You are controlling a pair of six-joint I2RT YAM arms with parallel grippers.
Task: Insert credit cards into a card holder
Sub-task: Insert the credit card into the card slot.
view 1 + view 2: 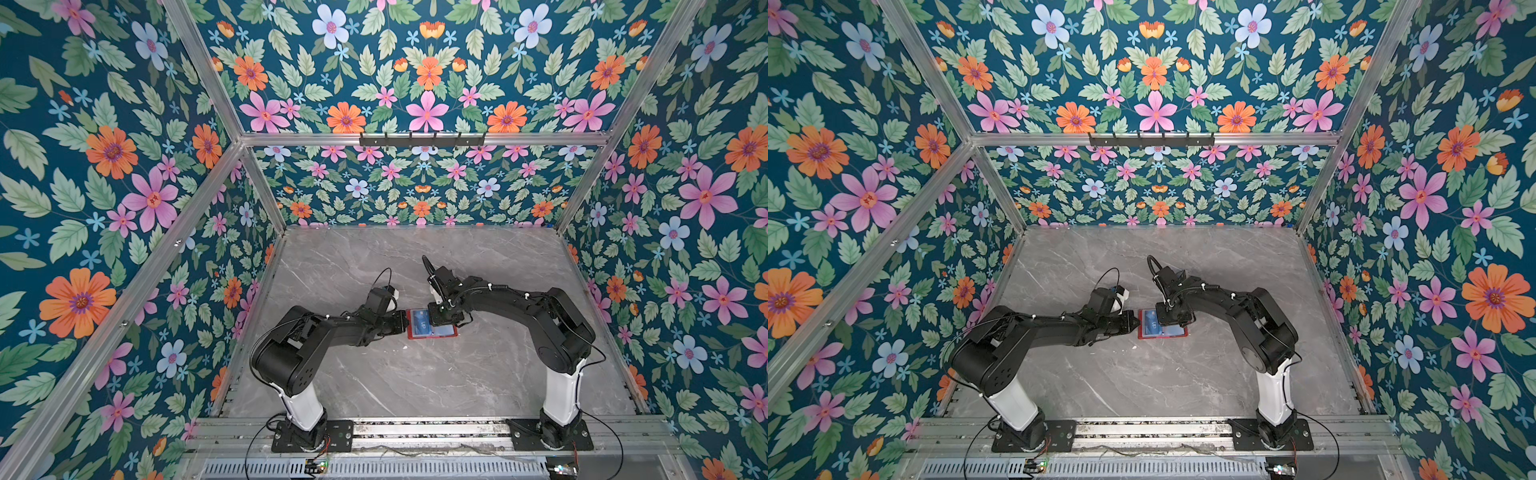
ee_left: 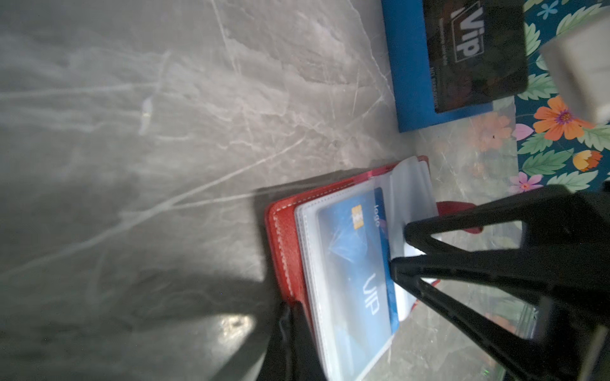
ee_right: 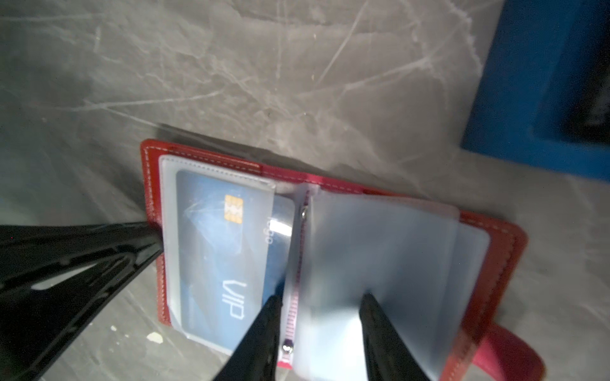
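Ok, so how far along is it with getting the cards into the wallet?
Done: one blue VIP card sits almost fully in a clear sleeve of the open red wallet, one edge poking out. In hand: the left fingers are shut at the wallet's outer edge; the right fingers stand open over its middle, gripping nothing. Left: a black VIP card sits in the blue rack.
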